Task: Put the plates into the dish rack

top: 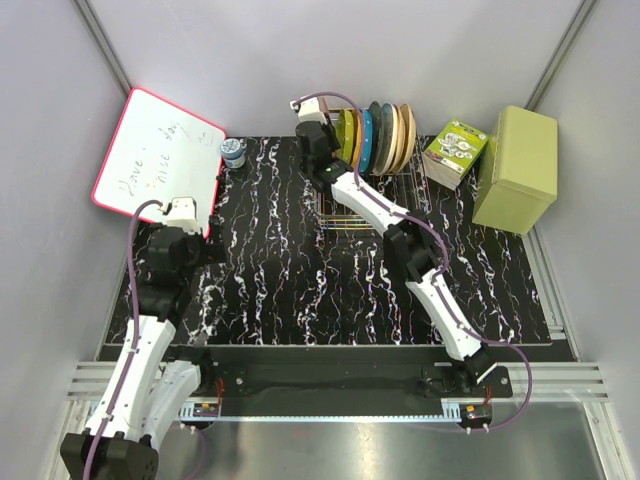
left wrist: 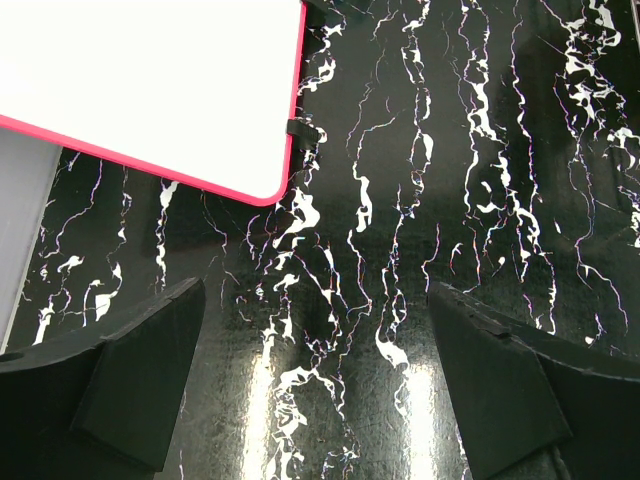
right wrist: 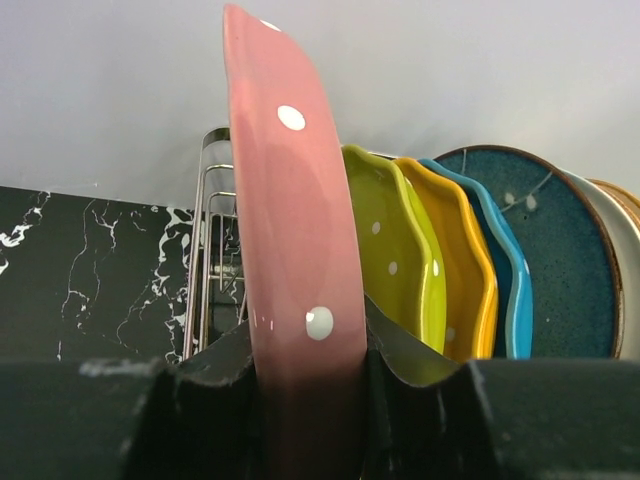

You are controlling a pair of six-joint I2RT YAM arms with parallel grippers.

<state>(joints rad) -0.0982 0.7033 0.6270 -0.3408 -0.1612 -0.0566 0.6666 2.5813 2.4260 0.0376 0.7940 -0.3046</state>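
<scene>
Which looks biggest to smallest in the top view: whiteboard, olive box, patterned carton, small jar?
1. whiteboard
2. olive box
3. patterned carton
4. small jar
This is apparent size only. The whiteboard is propped at a tilt, so nearness to the camera may inflate it.

My right jaws hide the bottom of the pink plate [right wrist: 290,250]. My arm [top: 368,205] covers much of the rack [top: 405,185]. Writing on the whiteboard [top: 160,160] can be partly read in the top view.
</scene>
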